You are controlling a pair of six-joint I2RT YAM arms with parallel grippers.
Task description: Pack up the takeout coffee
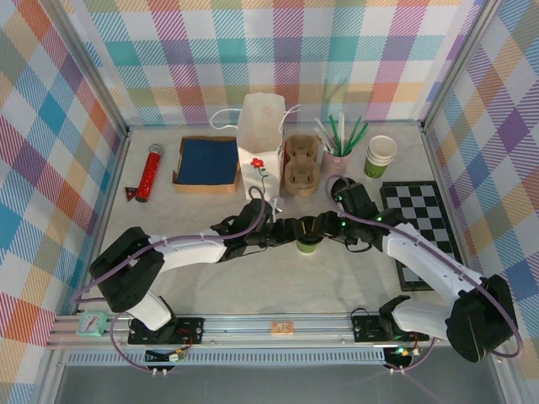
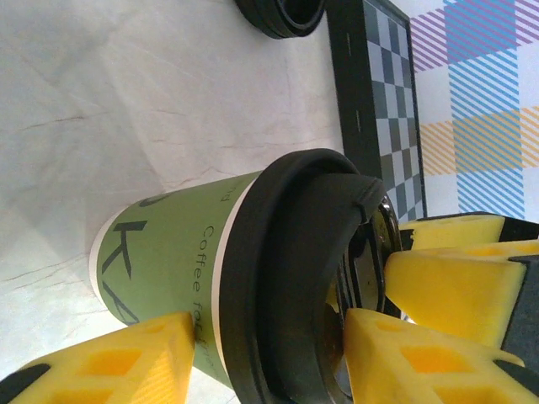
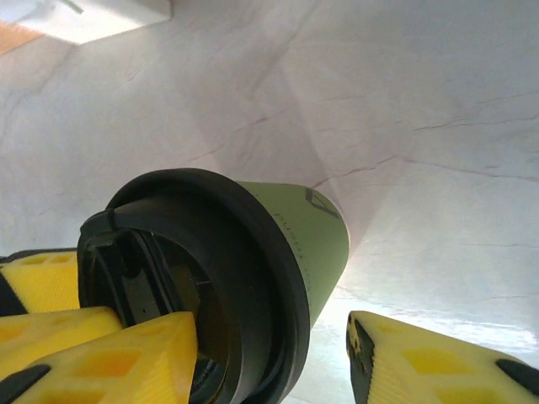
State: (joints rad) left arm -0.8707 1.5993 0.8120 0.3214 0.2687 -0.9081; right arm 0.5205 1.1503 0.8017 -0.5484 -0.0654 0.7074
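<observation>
Lightness and little stiffness are to be expected of the takeout coffee (image 1: 307,245). The paper wall is thin and would dent under a hard squeeze, and the smooth black lid could slip or pop off. Liquid may be inside, so it is best kept upright. A hold on the green wall just under the lid's rim, where the paper is stiffened, is judged safest; the lid alone should not be trusted with the weight.

The cup appears to rest on the table (image 1: 210,278) between the two sets of fingers, which close in on it from either side. The left fingers (image 2: 126,362) are spread, one against the green wall just below the lid, the other at the lid's edge; whether they press cannot be told. The right fingers (image 3: 429,362) are spread too: one lies by the lid's top, the other is parted from the wall by bare table, so nothing is pinched.

From the top view the place of the white paper bag (image 1: 259,126) is learned, well beyond both sets of fingers. The gap at the right fingers is given by the right wrist view, while from above the arms are laid across the cup.
</observation>
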